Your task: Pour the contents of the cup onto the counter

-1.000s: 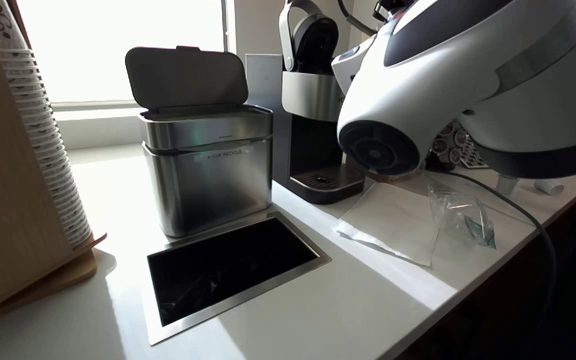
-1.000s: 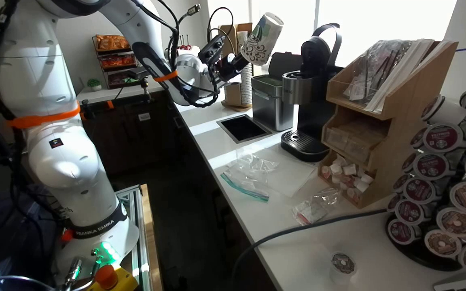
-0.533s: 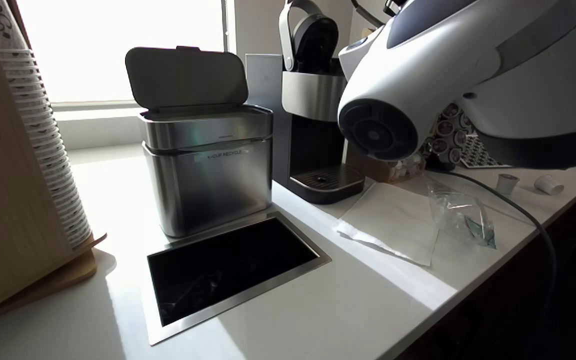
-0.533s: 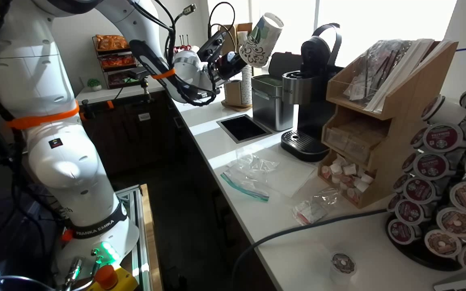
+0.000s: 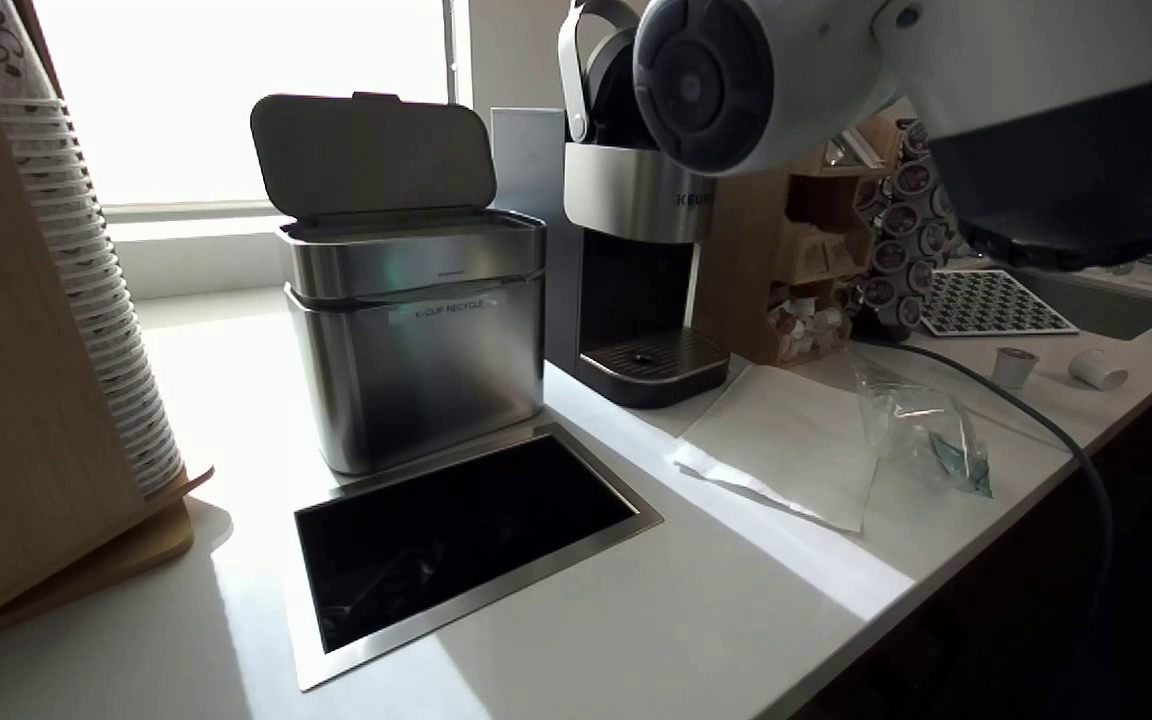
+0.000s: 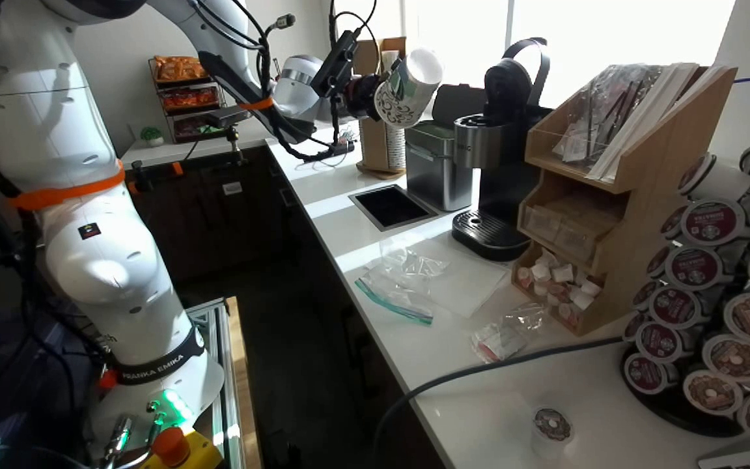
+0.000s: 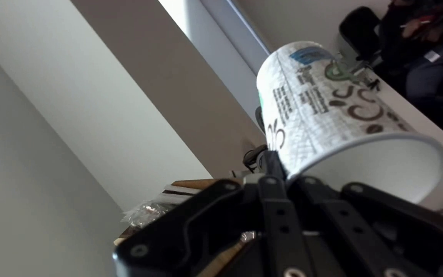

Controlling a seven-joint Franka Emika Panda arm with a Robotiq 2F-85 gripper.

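Window (image 6: 616,39) lit behind; long white worktop (image 5: 656,610), bin (image 6: 439,172) and coffee maker (image 6: 505,169) on its window side. Hand (image 7: 287,175) closed tight on the cup (image 6: 407,91) wall at the rim; cup extends up and right from it in an exterior view, well above worktop level. Mouth end low, base up: likely a pour pose. Rim grip presumably leaves the opening free. Contents not visible.
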